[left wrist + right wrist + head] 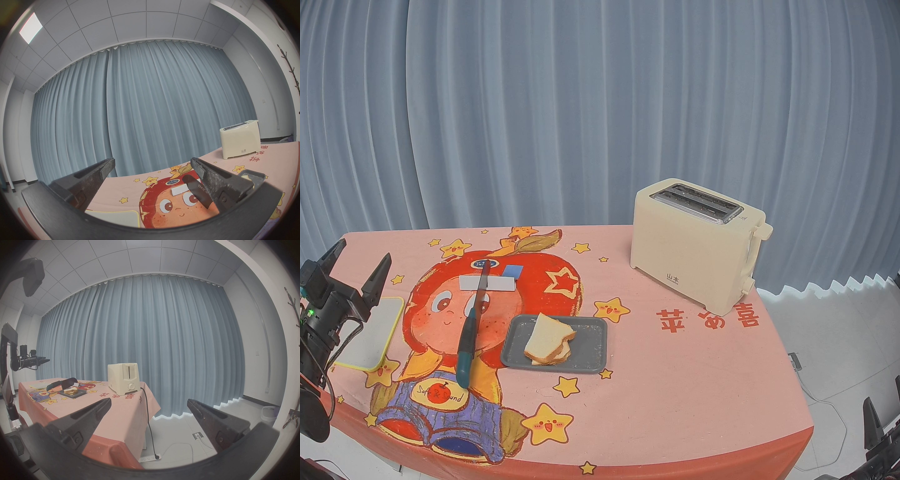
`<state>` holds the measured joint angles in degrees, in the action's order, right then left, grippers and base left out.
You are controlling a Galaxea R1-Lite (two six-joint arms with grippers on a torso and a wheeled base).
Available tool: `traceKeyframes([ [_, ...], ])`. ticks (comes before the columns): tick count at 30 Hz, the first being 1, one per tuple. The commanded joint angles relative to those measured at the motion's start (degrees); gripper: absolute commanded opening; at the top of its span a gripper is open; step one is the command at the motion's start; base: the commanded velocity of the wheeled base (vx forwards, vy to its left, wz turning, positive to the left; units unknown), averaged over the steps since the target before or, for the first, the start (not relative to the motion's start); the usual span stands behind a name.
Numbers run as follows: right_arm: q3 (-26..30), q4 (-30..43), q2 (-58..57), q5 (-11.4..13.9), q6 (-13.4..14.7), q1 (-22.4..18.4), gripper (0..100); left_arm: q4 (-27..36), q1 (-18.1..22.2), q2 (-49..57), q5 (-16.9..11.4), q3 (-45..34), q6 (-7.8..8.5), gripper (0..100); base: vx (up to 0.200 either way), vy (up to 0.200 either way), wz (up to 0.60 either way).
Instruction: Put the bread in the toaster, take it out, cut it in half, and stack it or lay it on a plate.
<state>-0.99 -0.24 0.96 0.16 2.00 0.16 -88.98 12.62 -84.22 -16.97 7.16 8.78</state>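
Tablecloth [700,375] bears bread [549,337] on tray [590,359] — both jaws gape empty; toaster's [123,379] cord [148,424] trails down.

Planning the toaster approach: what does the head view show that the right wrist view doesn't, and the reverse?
Head view's extra: the top slots of the toaster, seen from above. Right wrist view's extras: the dial on the toaster's end and the power cord hanging to the floor. Shared: the toaster and the bread on the grey tray.
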Motion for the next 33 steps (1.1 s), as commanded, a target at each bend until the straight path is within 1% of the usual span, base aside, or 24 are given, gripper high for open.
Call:
traceKeyframes([
  [1, 0.99, -0.02, -0.96, 0.02, 0.02, 0.02, 100, -1.02, 0.13, 2.75, -0.08, -0.74, 0.36, 100, 0.0, 0.0, 0.0],
  [18, 0.99, -0.02, -0.96, 0.02, 0.02, 0.02, 100, -1.02, 0.48, 11.98, 0.09, -4.08, 0.28, 100, 0.0, 0.0, 0.0],
  [20, 0.99, -0.02, -0.96, 0.02, 0.02, 0.02, 100, -1.02, 0.39, 12.68, 0.09, -4.26, -0.16, 100, 0.0, 0.0, 0.0],
  [27, 0.99, -0.02, -0.96, 0.02, 0.02, 0.02, 100, -1.02, 0.39, 15.85, 0.09, -5.93, -0.87, 100, 0.0, 0.0, 0.0],
  [31, 0.99, -0.02, -0.96, 0.02, 0.02, 0.02, 100, -1.02, 0.39, 17.08, 0.18, -6.54, -2.27, 100, 0.0, 0.0, 0.0],
  [33, 0.99, -0.02, -0.96, 0.02, 0.02, 0.02, 100, -1.02, 0.48, 17.69, 0.18, -6.54, -2.62, 100, 0.0, 0.0, 0.0],
])
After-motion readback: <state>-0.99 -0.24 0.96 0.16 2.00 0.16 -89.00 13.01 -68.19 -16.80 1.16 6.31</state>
